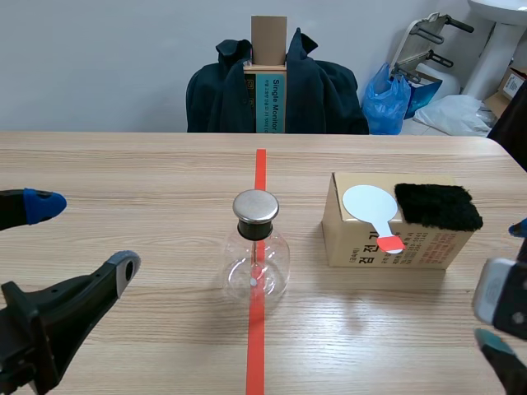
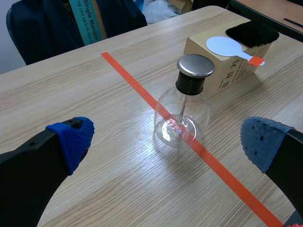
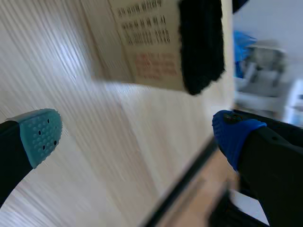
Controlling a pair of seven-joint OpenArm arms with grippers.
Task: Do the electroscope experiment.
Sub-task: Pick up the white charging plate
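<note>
Scene view: the glass electroscope flask is seen standing upright on the orange-red tape line at mid-table, capped by a metal knob. Just beside it a cardboard box is set, and on its top a white paddle with a red handle tip and a black fur pad are laid side by side. Nothing is held. The left gripper is spread wide, apart from the flask, and the right gripper is likewise released, with the box ahead of it. The experiment is judged not yet begun; charging the paddle with the fur and presenting it to the knob appear to remain. "Single Monitor" is read on a teal carton behind the table; the box's print cannot be made out.
</note>
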